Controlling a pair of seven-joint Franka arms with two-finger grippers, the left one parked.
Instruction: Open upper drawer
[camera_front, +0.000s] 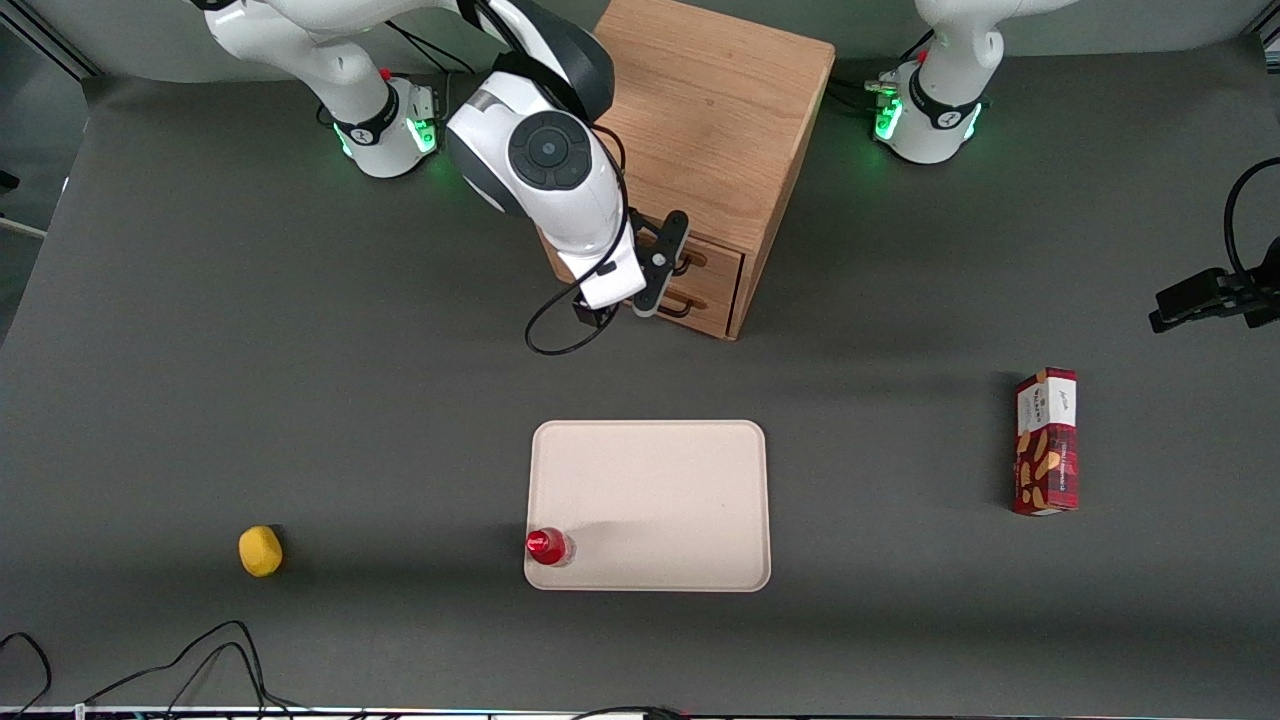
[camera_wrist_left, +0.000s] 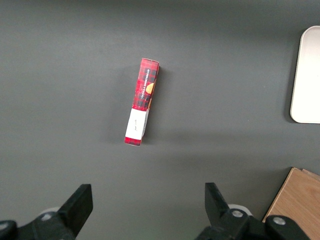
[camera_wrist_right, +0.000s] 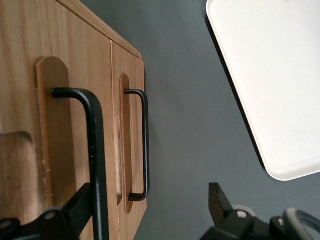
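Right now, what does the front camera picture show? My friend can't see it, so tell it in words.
The working arm's tool sits open at the upper drawer of a wooden cabinet, right at its black handle, with the drawer still shut. Nearer the camera lies a pale tray with a small red bottle at its corner, plus a yellow lemon and a red snack box.

no text, number or brand can be read with certainty. the red plaid box (camera_front: 1046, 441) lying on the table (camera_front: 300, 400) toward the parked arm's end carries a white panel with small print that stays illegible in the front view; in the left wrist view the same box (camera_wrist_left: 142, 101) shows a line of lettering along its narrow red face and a small mark on its white end, neither readable. the cabinet (camera_front: 705, 110) and the tray (camera_front: 650, 470) bear no visible markings.
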